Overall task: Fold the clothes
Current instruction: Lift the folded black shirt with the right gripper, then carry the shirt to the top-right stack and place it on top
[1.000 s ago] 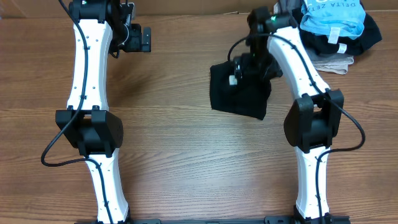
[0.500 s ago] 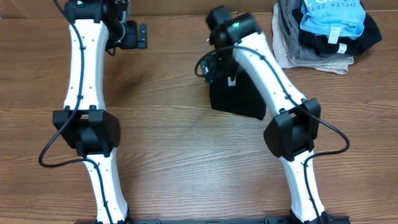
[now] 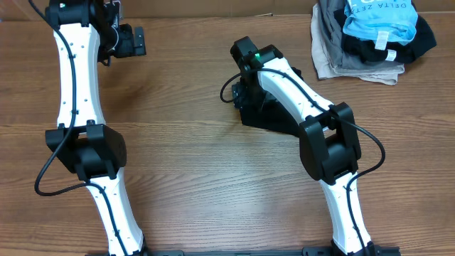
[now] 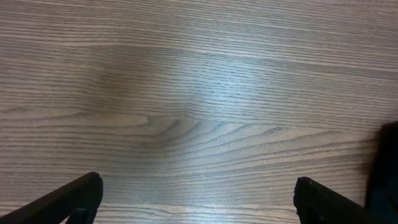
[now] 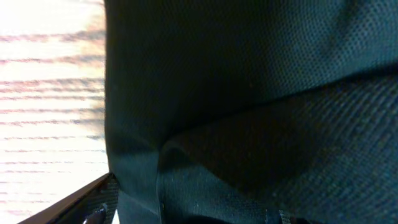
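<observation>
The clothes, a black T-shirt (image 3: 279, 119), lie folded into a small dark block on the wooden table, right of centre. My right gripper (image 3: 242, 94) is down at the shirt's left edge. In the right wrist view black fabric (image 5: 249, 93) fills the frame and lies between the jaws of the right gripper (image 5: 193, 214), which stand wide apart; one finger (image 5: 93, 202) shows at the lower left. My left gripper (image 3: 135, 41) hovers far off at the back left. In its own view the left gripper (image 4: 198, 199) is open over bare wood.
A pile of other garments (image 3: 370, 43) sits at the back right corner, a light-blue one (image 3: 380, 20) on top and grey and beige ones (image 3: 333, 51) below. The table's back edge (image 3: 213, 16) runs just behind my left gripper.
My right gripper has swung from the shirt's upper middle leftwards to its left edge and dropped onto the cloth. The left gripper has drifted left, still open.
</observation>
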`<action>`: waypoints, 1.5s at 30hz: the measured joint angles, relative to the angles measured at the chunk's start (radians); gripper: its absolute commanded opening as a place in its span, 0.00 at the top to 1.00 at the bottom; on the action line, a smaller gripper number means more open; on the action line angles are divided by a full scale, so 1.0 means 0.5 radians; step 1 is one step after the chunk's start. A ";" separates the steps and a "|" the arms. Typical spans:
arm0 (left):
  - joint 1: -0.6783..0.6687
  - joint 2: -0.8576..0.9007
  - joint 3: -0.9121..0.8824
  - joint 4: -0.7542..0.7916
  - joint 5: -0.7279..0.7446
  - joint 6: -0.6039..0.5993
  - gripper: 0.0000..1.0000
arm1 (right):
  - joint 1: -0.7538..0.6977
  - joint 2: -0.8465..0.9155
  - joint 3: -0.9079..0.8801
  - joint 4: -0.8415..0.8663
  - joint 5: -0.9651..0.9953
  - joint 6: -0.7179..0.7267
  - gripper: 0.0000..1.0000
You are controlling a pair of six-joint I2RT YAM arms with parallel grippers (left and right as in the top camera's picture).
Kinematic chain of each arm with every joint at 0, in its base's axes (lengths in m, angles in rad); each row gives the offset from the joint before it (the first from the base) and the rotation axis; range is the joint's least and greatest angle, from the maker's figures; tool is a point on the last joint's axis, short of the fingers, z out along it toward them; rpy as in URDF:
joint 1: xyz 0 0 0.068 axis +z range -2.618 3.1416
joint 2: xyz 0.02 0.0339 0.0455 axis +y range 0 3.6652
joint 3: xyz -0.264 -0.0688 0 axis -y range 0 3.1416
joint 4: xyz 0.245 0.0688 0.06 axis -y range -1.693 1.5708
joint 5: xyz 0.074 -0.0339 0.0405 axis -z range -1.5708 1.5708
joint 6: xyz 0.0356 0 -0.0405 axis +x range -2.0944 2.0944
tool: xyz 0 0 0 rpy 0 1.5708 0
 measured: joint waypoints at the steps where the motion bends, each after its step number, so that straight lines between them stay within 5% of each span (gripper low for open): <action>1: 0.000 0.000 -0.005 0.004 0.000 0.000 0.00 | -0.001 0.000 -0.002 0.017 -0.005 0.009 0.16; 15: 0.000 0.000 -0.232 0.007 0.001 0.000 0.00 | 0.118 0.072 -0.019 0.220 0.166 0.026 0.29; 16: 0.000 0.000 -0.246 0.012 0.000 0.000 0.00 | 0.121 0.079 -0.016 0.208 0.187 0.023 0.34; 20: 0.000 0.000 -0.277 0.020 0.000 0.000 0.00 | 0.119 0.096 0.005 0.140 0.272 0.027 0.84; 22: 0.000 0.000 -0.279 0.021 0.000 0.000 0.00 | 0.101 0.098 0.009 0.110 0.320 0.032 0.96; 32: -0.011 0.000 -0.280 0.034 0.000 -0.001 0.00 | -0.071 0.137 0.347 -0.410 0.252 -0.020 0.96; 45: -0.066 0.000 -0.280 0.084 0.001 -0.005 0.00 | -0.548 0.134 1.717 -1.024 0.259 -0.204 0.96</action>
